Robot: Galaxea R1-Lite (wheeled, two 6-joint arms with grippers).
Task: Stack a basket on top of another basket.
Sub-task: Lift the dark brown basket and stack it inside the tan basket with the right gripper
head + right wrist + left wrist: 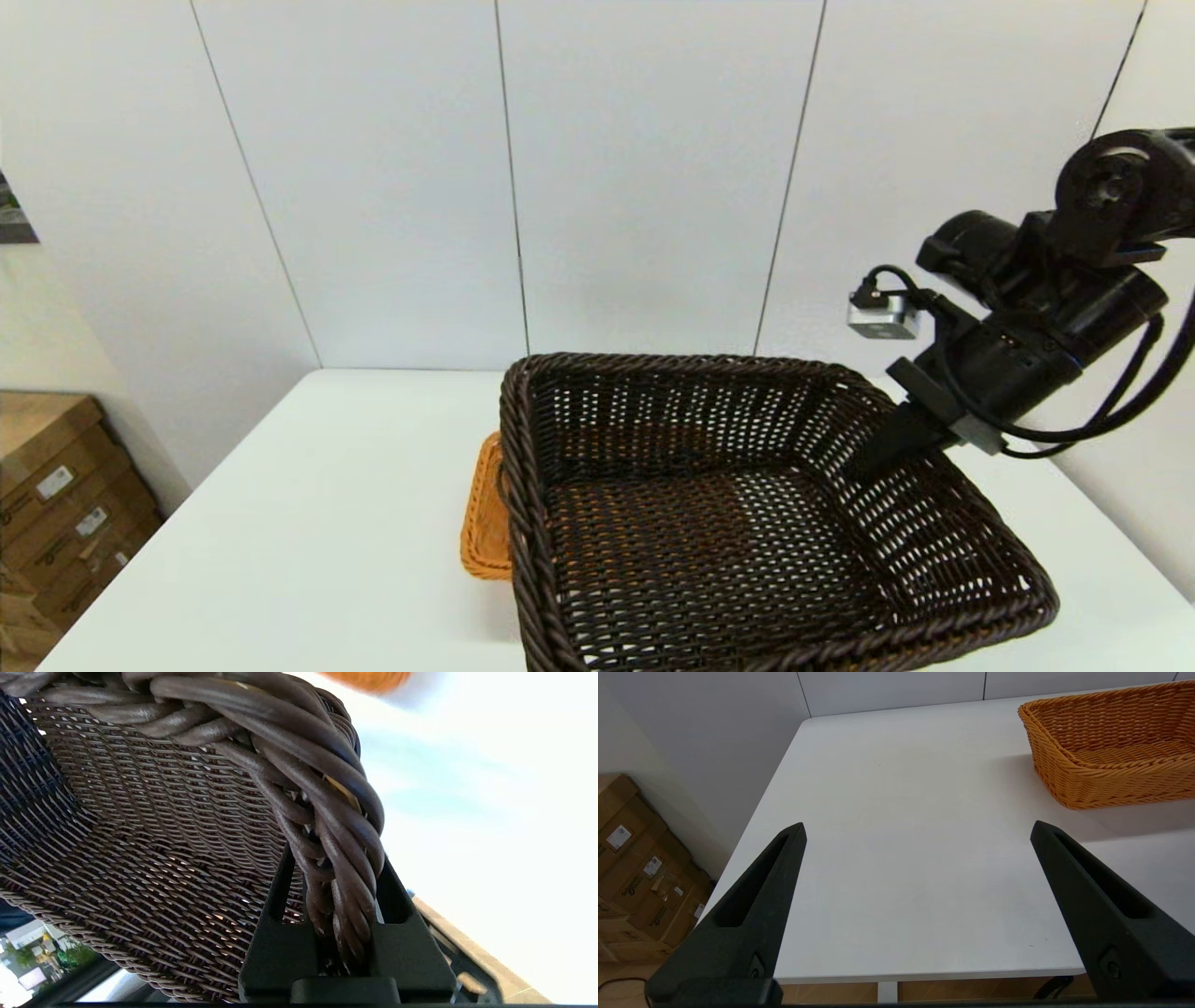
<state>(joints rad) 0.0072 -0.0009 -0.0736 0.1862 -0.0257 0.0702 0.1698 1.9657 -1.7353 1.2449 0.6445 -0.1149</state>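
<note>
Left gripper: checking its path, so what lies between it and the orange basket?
Only bare white table between the open left gripper and the orange basket, per left wrist view.

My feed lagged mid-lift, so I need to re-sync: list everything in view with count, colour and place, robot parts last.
dark brown basket: one, almost black, held up off the table in front of the robot, covering most of the orange one in the head view.
orange-tan basket: one, resting on the table, beneath and behind the dark one.
table: one, white.
cardboard boxes: a stack, brown, on the floor off the table's left side.
right claw: black, shut on the dark brown basket's braided rim at its right side.
left claw: black, open, over the bare table left of the orange-tan basket.
</note>
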